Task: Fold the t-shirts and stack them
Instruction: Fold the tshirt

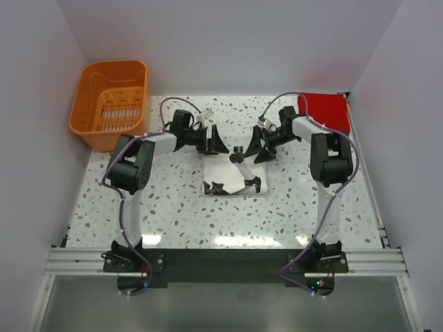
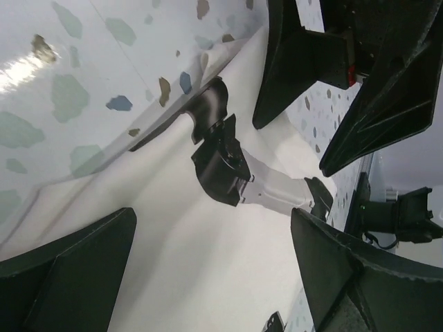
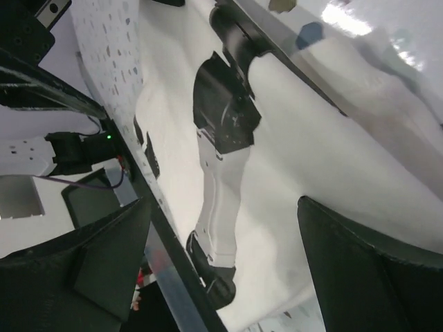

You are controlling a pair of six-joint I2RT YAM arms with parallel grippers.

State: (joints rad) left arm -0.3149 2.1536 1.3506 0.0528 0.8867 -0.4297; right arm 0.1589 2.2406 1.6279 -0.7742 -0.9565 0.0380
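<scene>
Top external, left gripper [image 1: 215,142]: spread wide, empty, above the far edge of the white tee [image 1: 235,181].
White tee: centre, looks folded small.
Right gripper [image 1: 257,147]: spread, empty.
Red tee [image 1: 325,111]: folded, far right; you still have stacking to do.
</scene>
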